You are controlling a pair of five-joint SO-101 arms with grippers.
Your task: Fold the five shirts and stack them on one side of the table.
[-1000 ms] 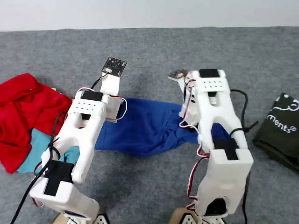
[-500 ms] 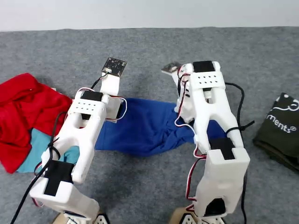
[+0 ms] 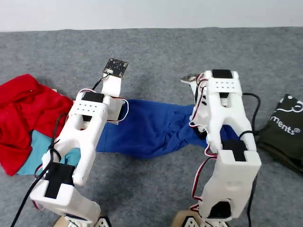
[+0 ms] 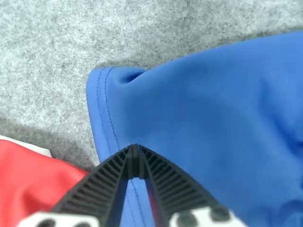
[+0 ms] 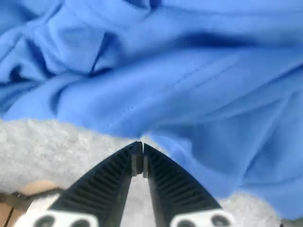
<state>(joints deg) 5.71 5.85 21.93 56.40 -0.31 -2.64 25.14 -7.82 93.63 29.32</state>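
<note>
Left gripper point(image 4: 135, 161) and right gripper point(image 5: 137, 158) are both closed at edges of the blue shirt point(image 4: 213, 109); best to spread it evenly and gently, smoothing wrinkles before any fold.

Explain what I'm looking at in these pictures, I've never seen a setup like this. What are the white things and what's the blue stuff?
The two white things are small robot arms, the left arm and the right arm, standing side by side at a grey table. The wide picture comes from a fixed camera looking down over them. The two close-ups come from a camera on each arm's wrist, looking along its black pincer, the tool. On the table lie a blue shirt spread between the arms, a crumpled red shirt with a teal shirt peeking out beneath it at one side, and a dark shirt, seemingly folded, at the other. The left tool and the right tool are both closed, each apparently pinching an edge of the blue shirt.
</note>
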